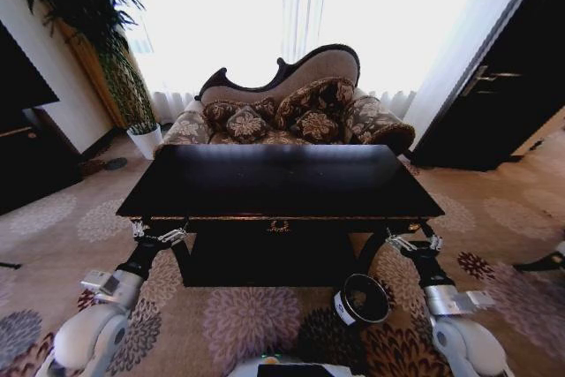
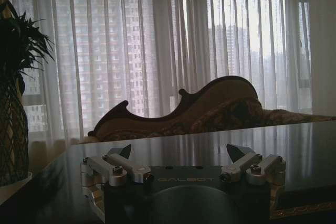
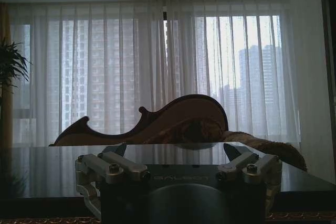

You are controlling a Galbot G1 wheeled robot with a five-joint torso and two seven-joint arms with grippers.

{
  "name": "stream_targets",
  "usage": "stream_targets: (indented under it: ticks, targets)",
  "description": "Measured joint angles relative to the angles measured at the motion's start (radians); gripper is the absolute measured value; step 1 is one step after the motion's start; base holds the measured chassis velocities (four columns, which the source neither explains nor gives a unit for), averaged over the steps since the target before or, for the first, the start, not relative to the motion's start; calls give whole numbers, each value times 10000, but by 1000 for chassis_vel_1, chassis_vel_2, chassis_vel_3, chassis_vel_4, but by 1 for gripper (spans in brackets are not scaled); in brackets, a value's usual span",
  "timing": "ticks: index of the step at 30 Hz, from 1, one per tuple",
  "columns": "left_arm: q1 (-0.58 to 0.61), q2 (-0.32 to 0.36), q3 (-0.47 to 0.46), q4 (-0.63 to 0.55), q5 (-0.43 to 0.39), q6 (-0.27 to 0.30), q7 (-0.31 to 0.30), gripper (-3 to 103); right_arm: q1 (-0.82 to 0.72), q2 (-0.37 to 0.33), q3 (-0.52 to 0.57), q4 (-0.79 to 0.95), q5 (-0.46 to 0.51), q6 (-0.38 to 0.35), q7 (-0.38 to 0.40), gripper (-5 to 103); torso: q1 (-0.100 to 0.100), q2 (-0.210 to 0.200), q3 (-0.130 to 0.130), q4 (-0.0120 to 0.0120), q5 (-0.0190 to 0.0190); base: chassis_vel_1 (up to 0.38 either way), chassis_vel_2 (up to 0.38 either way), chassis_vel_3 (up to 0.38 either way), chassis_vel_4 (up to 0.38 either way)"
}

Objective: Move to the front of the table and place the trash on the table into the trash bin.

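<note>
The robot faces the black table (image 1: 282, 178); no trash is visible on its glossy top. Left hand (image 1: 161, 237) and right hand (image 1: 409, 242) hover at its front corners, fingers spread wide and empty, apparently poised to reach; the trash bin (image 1: 361, 299) stands upright on the carpet near the right arm.

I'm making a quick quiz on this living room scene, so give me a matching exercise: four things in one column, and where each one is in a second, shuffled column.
Things:
1. glossy black wooden table
2. small black cylindrical trash bin
3. patterned brown sofa
4. white plant pot

Places:
A. on the carpet below the table's front right corner
B. behind the table, before the curtained window
C. by the wall on the left, past the table
D. straight ahead, between the two open pincers

Pairs: 1-D, 2-A, 3-B, 4-C
</note>
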Motion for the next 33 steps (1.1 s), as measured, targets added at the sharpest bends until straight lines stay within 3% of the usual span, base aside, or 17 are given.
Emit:
stream_targets:
  ticks: [33]
  targets:
    - [0,0,0,0,0,0,0,100,-7,11,-1,-22,-1,29,-8,100,1,-1,0,0,0,16,-15,-16,15]
